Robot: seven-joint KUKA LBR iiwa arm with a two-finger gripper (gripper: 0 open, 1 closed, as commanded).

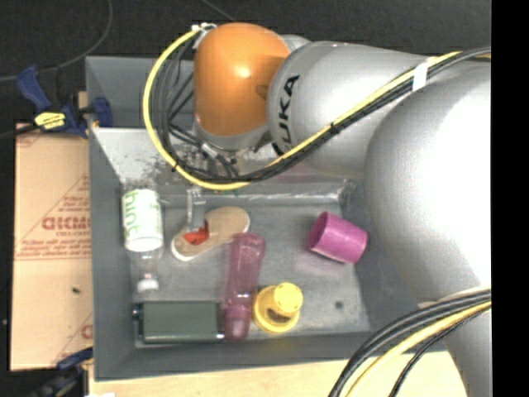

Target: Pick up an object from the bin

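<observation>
My gripper [195, 220] comes down from under the arm's wrist in the upper left part of the bin. Its tip stands at the left end of a tan, sole-shaped flat piece [216, 229] that has a red mark near the tip. Just left of it lies a clear plastic bottle [142, 226] with a white and green label, cap end toward the front. A pink translucent bottle [240, 284] lies lengthwise right below the tan piece, touching its lower edge.
A yellow round cap-like thing [278, 307] rests beside the pink bottle's lower end. A purple cup [337, 238] lies on its side at the right. A dark flat box [178, 321] lies along the front wall. The big silver arm covers the bin's upper right.
</observation>
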